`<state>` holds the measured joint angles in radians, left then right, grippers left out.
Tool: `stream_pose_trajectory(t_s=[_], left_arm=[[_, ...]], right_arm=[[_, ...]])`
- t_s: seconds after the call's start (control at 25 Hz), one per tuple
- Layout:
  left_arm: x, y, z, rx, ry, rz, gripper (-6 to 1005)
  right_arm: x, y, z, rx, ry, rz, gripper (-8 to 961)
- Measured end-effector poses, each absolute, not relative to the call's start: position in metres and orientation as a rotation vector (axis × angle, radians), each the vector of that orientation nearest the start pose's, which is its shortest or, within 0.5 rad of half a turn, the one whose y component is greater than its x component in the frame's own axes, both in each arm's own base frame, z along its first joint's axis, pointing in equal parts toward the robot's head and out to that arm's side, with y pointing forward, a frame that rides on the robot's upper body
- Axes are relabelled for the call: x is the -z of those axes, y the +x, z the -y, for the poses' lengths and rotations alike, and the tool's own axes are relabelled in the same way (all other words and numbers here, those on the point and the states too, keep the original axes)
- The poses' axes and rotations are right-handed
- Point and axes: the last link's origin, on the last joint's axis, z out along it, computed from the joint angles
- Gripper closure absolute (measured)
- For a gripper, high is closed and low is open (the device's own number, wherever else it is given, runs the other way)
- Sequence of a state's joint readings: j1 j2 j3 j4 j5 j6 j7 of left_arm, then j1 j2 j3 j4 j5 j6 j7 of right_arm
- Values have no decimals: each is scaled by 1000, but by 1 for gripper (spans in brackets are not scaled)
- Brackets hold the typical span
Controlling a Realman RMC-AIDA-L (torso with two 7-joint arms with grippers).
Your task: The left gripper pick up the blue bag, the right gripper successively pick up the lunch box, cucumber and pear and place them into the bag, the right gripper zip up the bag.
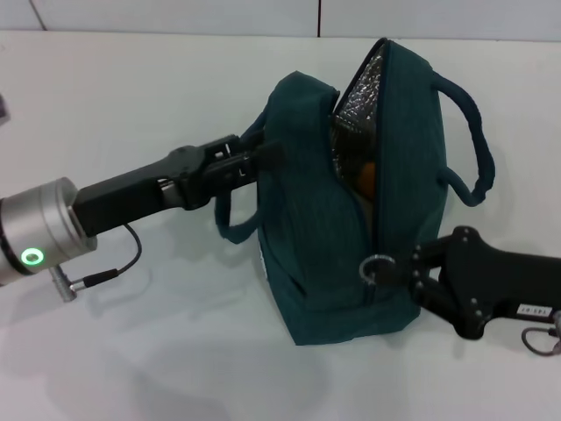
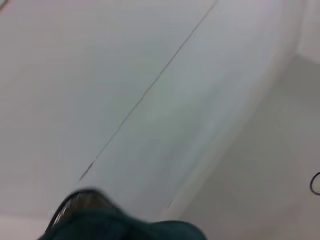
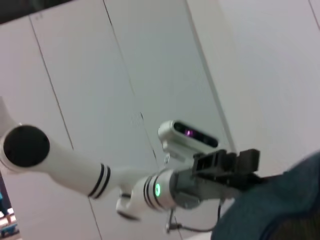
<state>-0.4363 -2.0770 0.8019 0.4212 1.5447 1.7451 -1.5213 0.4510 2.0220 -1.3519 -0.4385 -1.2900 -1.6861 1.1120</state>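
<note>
Bag: blue bag stands mid-frame, top part open.
Left gripper: opening at the bag's side.
Right gripper: pinches the zip ring, lower right.

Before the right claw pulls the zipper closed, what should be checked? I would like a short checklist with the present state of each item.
1. Left claw holds the blue bag by its handle: no, it is opening.
2. Right claw at the zipper pull ring: ok.
3. Ring actually pinched: ok.
4. Bag stands upright on the table: ok.
5. Opening free of contents; something orange shows inside: cannot tell.
6. Lunch box, cucumber and pear all inside: cannot tell.
</note>
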Motion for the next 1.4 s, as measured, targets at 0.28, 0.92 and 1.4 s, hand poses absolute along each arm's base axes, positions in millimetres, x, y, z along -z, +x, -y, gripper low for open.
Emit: stream_pose_trajectory(t_s=[0.28, 0.92, 1.4], left_arm=[[-2, -259, -270, 1498, -2413, 838, 248], [33, -284, -219, 1400, -2392, 723, 190], [57, -281, -212, 1342, -2399, 713, 193]], right_arm=[[29, 222, -277, -1316, -2779, -341, 949], [22, 207, -289, -1411, -2676, -250, 949], [21, 181, -313, -1483, -2613, -184, 949]])
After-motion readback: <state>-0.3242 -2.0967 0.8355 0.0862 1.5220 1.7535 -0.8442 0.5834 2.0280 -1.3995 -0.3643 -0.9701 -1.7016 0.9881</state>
